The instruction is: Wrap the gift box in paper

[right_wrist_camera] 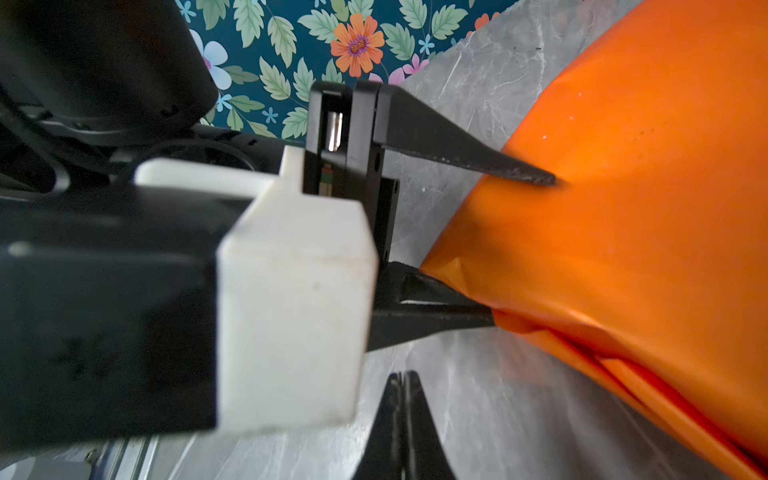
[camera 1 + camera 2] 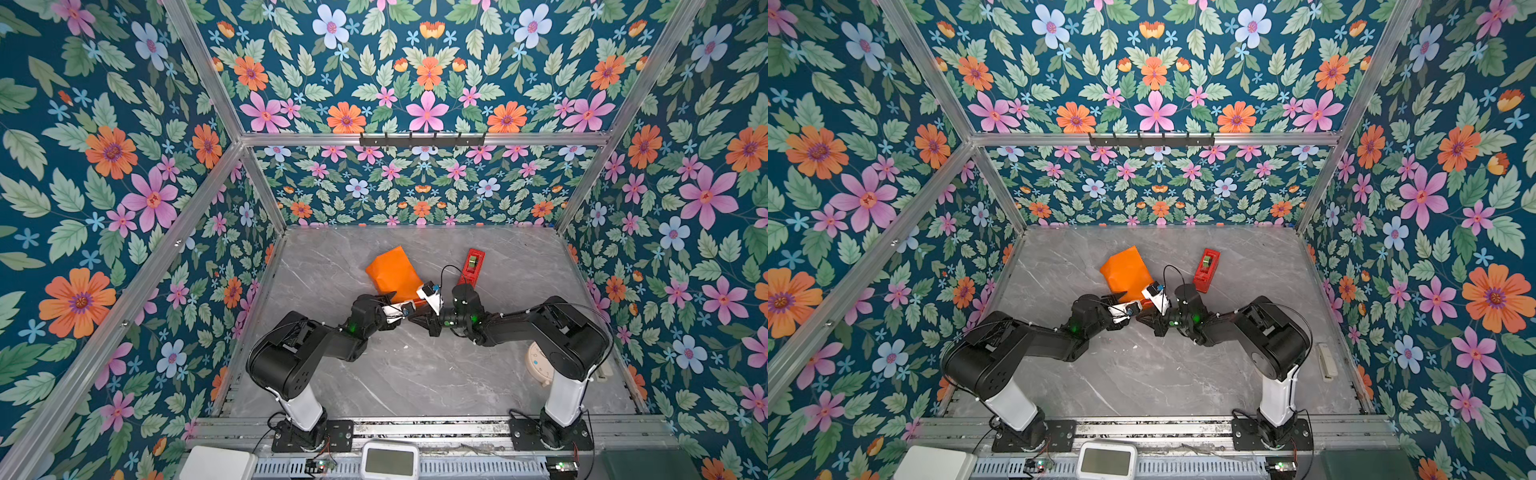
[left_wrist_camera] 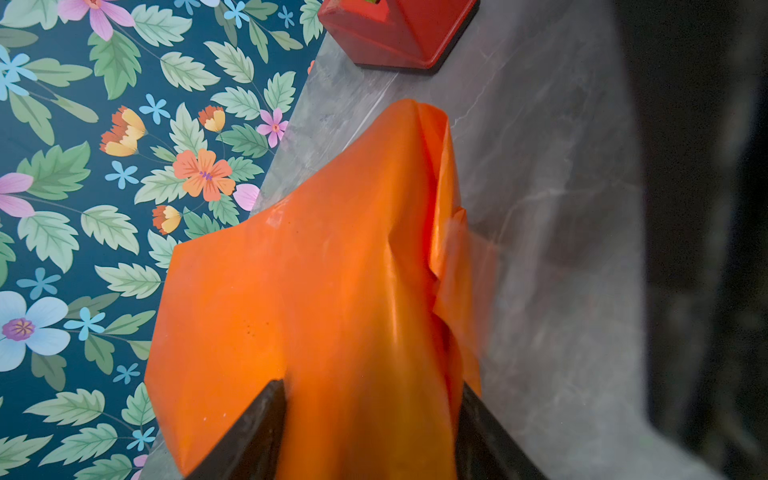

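Note:
The paper lies near the table's middle, glossy orange side out, folded into a boxy parcel. The gift box is hidden; no blue shows anywhere. My left gripper is shut on the parcel's near end, with orange paper filling the gap between its black fingers. A loose flap hangs off one side, and layered edges show along the table. Just in front of the parcel and beside the left gripper, my right gripper is shut and holds nothing.
A red tape dispenser stands right of the parcel. A round white timer sits partly under the right arm's elbow. Floral walls enclose the grey marble table. A white screen device sits at the front rail.

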Controlling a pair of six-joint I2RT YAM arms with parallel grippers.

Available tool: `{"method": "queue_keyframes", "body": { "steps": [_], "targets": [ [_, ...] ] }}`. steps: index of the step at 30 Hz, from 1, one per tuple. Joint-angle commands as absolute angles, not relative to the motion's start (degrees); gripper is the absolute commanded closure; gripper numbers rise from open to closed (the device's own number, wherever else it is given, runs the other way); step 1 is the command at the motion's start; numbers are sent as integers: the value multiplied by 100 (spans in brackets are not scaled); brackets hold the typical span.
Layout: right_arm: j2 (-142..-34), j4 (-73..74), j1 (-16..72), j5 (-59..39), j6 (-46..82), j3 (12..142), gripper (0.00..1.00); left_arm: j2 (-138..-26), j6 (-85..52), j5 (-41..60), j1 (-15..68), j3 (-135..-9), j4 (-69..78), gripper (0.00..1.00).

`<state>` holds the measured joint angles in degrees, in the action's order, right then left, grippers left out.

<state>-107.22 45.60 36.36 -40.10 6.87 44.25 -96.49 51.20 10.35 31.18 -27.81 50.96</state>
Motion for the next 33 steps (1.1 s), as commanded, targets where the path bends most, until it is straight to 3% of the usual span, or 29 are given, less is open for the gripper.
{"method": "queue_keyframes", "body": {
  "steps": [1,33],
  "targets": [
    [-10772,4744,3639,-4115,703,4500,100,-9668,5054,1142,3120,-2771,4870,36],
    [-11450,4030,3453,-3639,1084,5060,100,-9633,5045,1153,3120,-2769,4860,37]
  ]
}}
